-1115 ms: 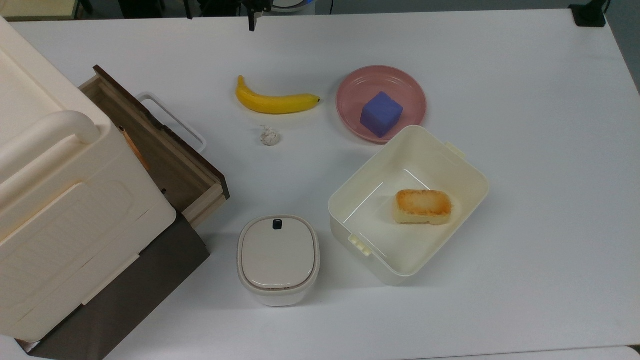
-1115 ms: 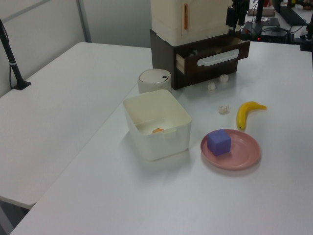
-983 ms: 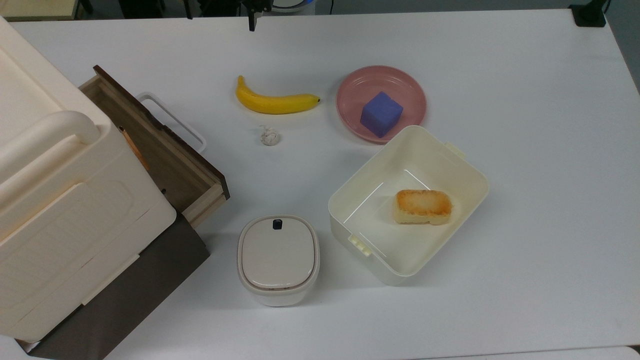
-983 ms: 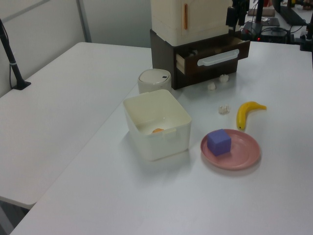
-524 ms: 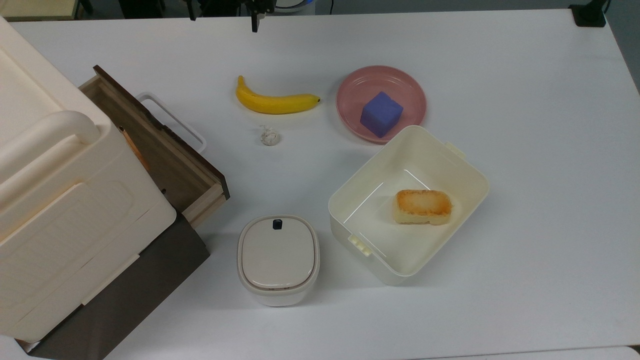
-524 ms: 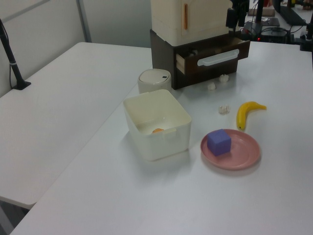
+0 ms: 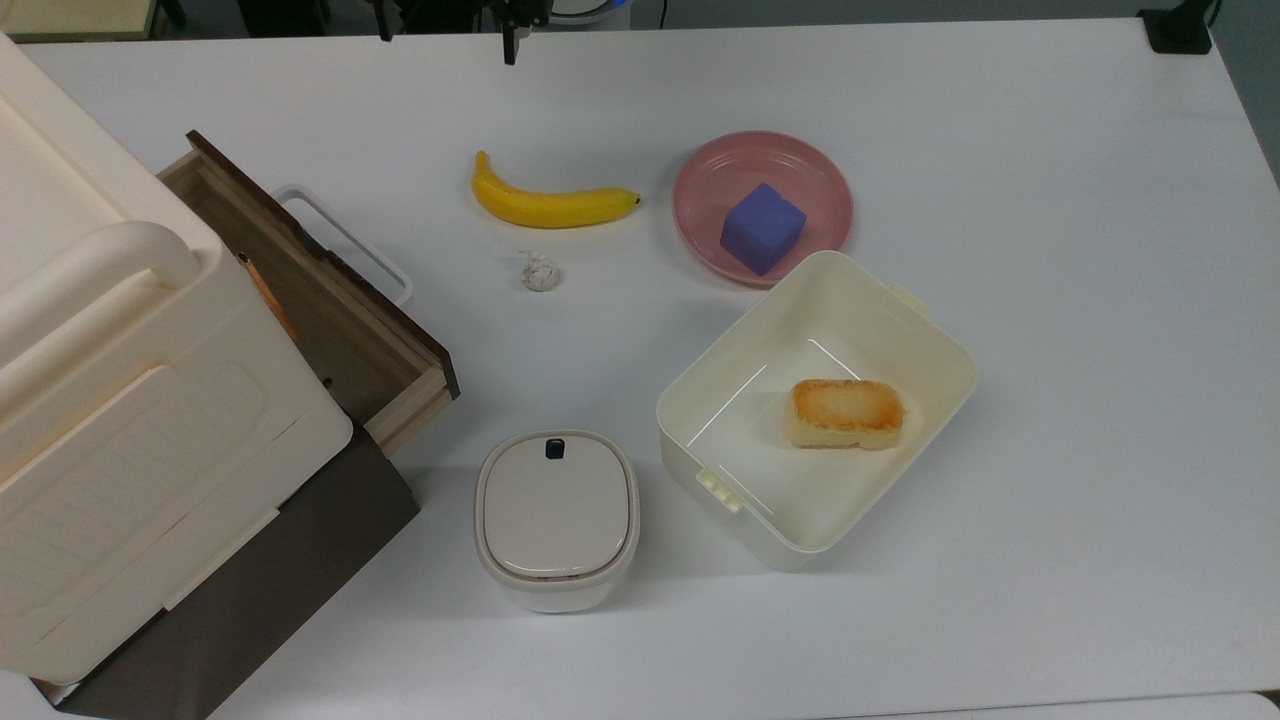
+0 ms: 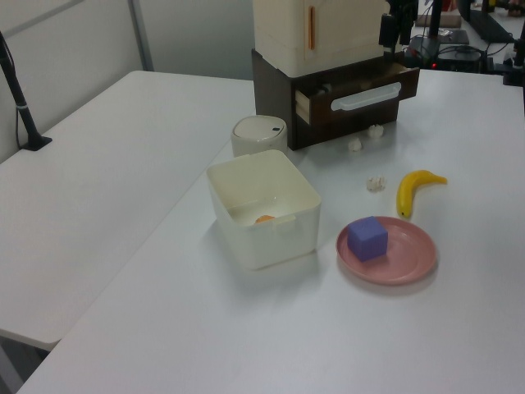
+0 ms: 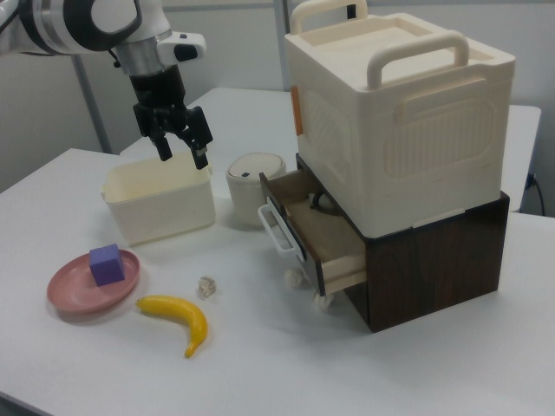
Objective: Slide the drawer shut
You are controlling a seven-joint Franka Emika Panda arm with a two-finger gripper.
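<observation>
The drawer [image 7: 340,320] stands pulled out of a dark brown cabinet [image 9: 434,260]. It has tan wooden sides, a dark front panel and a white loop handle [image 7: 350,243]. In the right view the drawer [image 9: 312,234] juts toward the right view's left, with a small dark item inside. My gripper [image 9: 180,153] hangs open and empty above the table. It is well to the right view's left of the drawer, high up. In the left view the gripper [image 8: 395,27] hovers in front of and above the drawer front [image 8: 365,92].
A large cream box [image 7: 120,380] sits on the cabinet. On the table lie a banana [image 7: 550,203], a crumpled white ball [image 7: 539,271], a pink plate [image 7: 830,195] with a purple cube [image 7: 762,227], a white tub [image 7: 700,400] holding bread [image 7: 846,412], and a lidded white pot [image 7: 556,515].
At the top view's upper edge the gripper's tip has shifted very slightly to the right. The drawer and the other objects have not moved.
</observation>
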